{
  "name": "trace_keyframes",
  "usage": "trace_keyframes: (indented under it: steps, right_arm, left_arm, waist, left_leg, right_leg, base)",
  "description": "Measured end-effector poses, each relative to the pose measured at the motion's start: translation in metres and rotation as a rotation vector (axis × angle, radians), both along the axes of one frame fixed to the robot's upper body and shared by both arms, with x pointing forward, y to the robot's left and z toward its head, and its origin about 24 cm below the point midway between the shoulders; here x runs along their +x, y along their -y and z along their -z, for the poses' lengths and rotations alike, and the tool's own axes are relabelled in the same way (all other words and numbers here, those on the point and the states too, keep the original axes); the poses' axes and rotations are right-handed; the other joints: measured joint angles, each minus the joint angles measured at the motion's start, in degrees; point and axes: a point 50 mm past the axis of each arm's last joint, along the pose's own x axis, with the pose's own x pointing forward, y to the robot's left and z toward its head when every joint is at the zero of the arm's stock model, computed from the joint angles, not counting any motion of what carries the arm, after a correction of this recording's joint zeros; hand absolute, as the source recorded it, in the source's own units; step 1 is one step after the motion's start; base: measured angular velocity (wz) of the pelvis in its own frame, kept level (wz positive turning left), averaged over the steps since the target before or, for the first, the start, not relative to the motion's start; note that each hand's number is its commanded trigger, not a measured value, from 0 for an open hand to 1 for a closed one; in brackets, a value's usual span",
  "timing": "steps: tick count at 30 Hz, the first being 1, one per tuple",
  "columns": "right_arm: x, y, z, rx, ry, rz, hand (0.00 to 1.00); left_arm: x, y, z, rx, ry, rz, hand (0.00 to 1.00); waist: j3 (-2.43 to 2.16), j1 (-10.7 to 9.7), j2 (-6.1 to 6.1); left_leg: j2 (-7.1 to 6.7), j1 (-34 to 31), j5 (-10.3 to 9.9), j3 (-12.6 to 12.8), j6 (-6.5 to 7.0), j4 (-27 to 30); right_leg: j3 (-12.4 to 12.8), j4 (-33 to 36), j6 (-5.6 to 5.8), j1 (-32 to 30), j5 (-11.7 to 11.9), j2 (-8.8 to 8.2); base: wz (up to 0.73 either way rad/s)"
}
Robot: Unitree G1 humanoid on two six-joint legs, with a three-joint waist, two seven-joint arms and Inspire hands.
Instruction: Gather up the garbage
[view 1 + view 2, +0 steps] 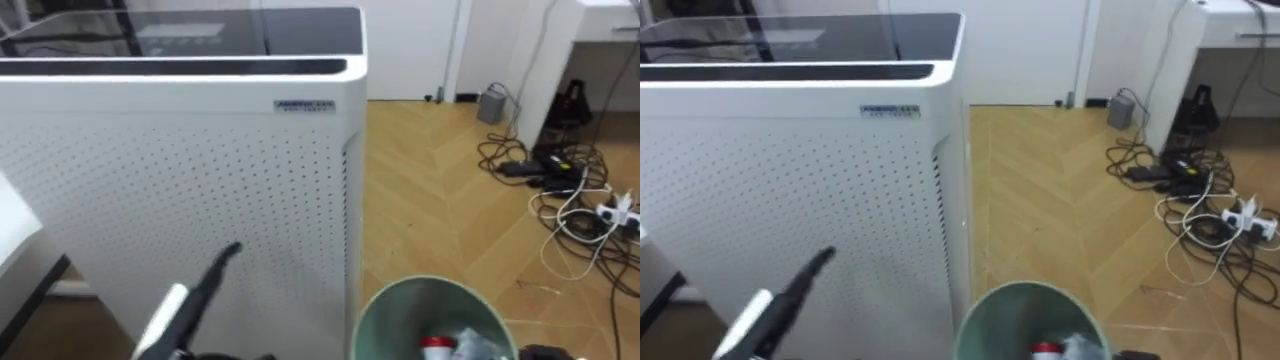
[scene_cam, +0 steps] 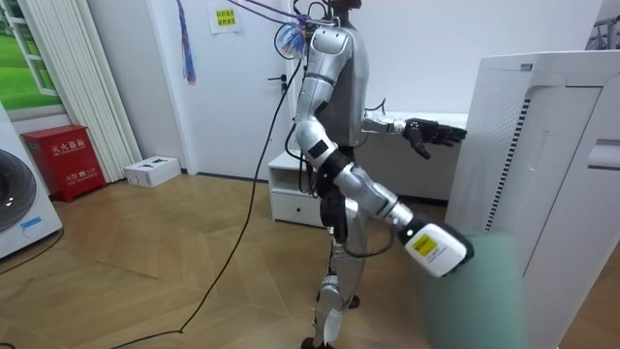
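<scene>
Bottom centre of the eye view: green bin (image 1: 400, 300), round, with garbage (image 1: 437, 347) lying inside. I make out a red-capped piece and crumpled clear wrap beside it.

Left and upper left: white air purifier (image 1: 180, 170), perforated front, glossy black top, standing just beside the bin.

Lower left, in front of the purifier: left robot hand (image 1: 226, 255), fingers straight and relaxed, holding nothing. The room view shows it raised at chest height toward the purifier.

Right robot hand: lowered to the bin at the room view's lower right, fingers hidden by the bin, so I cannot tell its grip.

Right edge: tangled cables (image 1: 570, 190) on the wood floor (image 1: 430, 190).
</scene>
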Motion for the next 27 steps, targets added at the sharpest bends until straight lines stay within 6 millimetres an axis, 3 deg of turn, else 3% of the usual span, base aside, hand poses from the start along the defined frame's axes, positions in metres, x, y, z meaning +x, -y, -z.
trace_keyframes:
  steps: [8,14,20,27]
  right_arm:
    - [-0.055,0.025,0.026,-0.038,-0.14,0.345,1.0]
    - [-0.106,0.021,0.049,0.008,-0.293,0.493,1.0]
    - [-0.147,0.016,0.068,0.062,-0.478,0.52,1.0]
    - [-0.173,0.006,0.08,0.171,-0.601,0.599,1.0]
  left_arm:
    - [-0.033,-0.033,0.033,0.049,-0.116,-0.284,0.0]
    - [-0.068,-0.038,0.064,0.068,-0.261,-0.423,0.0]
    - [-0.103,-0.039,0.092,0.081,-0.453,-0.464,0.0]
    - [-0.137,-0.039,0.116,0.088,-0.676,-0.499,0.0]
  waist:
    - [0.13,-0.3,-0.01]
    - [0.06,-0.5,0.22]
    - [0.18,-0.8,-0.09]
    - [0.3,-1.9,-1.05]
  left_leg:
    - [0.18,1.3,-0.3,-0.4,-0.44,-1.2]
    - [0.2,2.0,-0.5,-0.1,-0.56,-1.9]
    - [0.19,3.1,-0.5,-0.1,-0.56,-2.6]
    - [0.18,3.1,-0.5,-0.4,-0.59,-2.7]
  right_leg:
    - [-0.3,-1.9,-0.01,1.8,0.0,0.46]
    - [0.2,-2.6,0.0,2.3,0.0,0.61]
    - [0.2,-2.6,0.03,3.1,-0.4,0.62]
    - [0.2,-2.8,0.03,3.4,-0.4,0.67]
  base:
    - [0.02]
    - [-0.04]
    - [-0.01]
    - [0.0]
